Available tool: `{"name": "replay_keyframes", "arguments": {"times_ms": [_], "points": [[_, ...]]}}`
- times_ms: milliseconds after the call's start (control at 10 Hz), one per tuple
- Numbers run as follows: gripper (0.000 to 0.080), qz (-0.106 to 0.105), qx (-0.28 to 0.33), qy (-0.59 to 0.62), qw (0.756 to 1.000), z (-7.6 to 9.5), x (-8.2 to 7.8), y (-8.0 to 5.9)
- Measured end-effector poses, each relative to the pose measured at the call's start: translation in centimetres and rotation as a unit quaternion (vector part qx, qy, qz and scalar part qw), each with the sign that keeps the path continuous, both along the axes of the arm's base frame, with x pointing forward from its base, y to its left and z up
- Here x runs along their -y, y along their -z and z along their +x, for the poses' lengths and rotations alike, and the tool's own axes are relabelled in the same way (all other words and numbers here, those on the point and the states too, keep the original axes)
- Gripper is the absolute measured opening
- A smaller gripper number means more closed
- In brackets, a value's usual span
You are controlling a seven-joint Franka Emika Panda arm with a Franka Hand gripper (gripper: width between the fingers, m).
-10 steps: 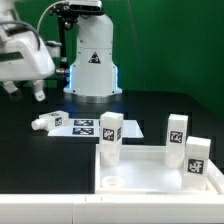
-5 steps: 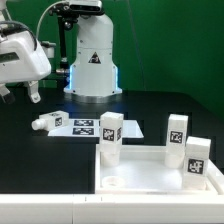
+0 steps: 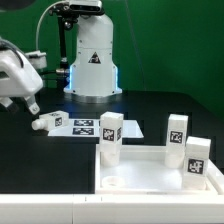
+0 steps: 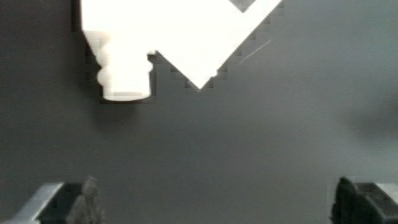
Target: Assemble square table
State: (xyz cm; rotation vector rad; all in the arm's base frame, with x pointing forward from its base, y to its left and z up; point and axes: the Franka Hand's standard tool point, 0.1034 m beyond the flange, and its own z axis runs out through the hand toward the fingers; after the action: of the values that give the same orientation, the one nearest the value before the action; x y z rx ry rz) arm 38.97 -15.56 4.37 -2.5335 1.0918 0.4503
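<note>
Claw point(image 3: 30, 103) of the white robot arm hangs spread wide, pinching nothing, just above a stubby white plastic leg point(image 3: 46, 122) lying flat on the black table point(image 3: 150, 105). White square rimmed panel point(image 3: 150, 180) sits near the front with three tagged legs upright.

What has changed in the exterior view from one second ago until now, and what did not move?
The gripper moved down, toward the lying leg beside the marker board. Its jaws stayed open; nothing was grasped or released. The lying leg, the three standing legs and the square panel kept their places.
</note>
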Motion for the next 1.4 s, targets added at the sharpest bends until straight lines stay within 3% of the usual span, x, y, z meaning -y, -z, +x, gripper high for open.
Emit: {"name": "replay_keyframes", "arguments": {"times_ms": [200, 300, 400, 500, 700, 1100, 1200, 1400], "points": [[0.0649, 0.002, -0.001, 0.001, 1.0, -0.1, 0.2, 0.0], [0.0649, 0.018, -0.015, 0.008, 1.0, -0.7, -0.4, 0.1], [0.0649, 0.055, -0.053, 0.029, 0.997, -2.2, -1.5, 0.3], [0.0649, 0.073, -0.077, 0.041, 0.994, -3.0, -2.1, 0.6], [0.0649, 0.059, -0.084, 0.039, 0.994, -4.4, -2.8, 1.6], [0.0649, 0.063, -0.084, 0.04, 0.994, -4.6, -2.4, 1.6], [0.0649, 0.096, -0.097, 0.042, 0.99, -6.4, -2.0, 1.6], [0.0649, 0.112, -0.121, 0.071, 0.984, -8.6, -1.9, 2.9]]}}
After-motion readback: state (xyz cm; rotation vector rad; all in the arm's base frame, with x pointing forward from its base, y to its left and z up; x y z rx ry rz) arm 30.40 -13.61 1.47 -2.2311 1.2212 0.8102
